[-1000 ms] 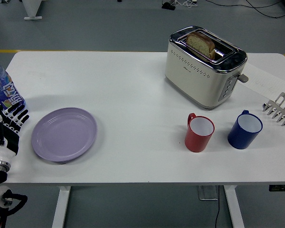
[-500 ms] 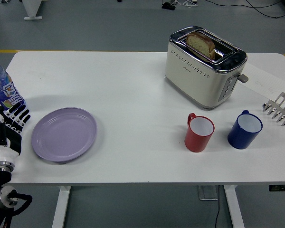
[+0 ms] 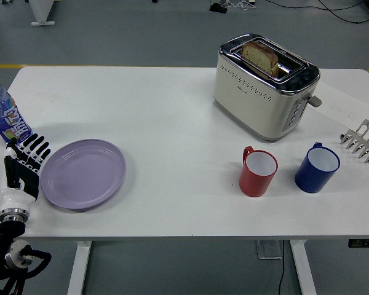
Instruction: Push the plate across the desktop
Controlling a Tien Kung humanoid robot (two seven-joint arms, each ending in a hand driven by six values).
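Left hand lined up at plate's left rim, push not started.

Your left hand [image 3: 26, 165] is held on edge, fingers extended, holding nothing, just beside the plate [image 3: 83, 173] at the table's near-left; contact isn't clear. Right arm's out of view. Close the gap gently, keep the palm low against the rim and push straight right so the plate slides instead of tipping. Watch the bottle [image 3: 4, 118] just behind the hand, and stop short of the red mug [image 3: 257, 172].
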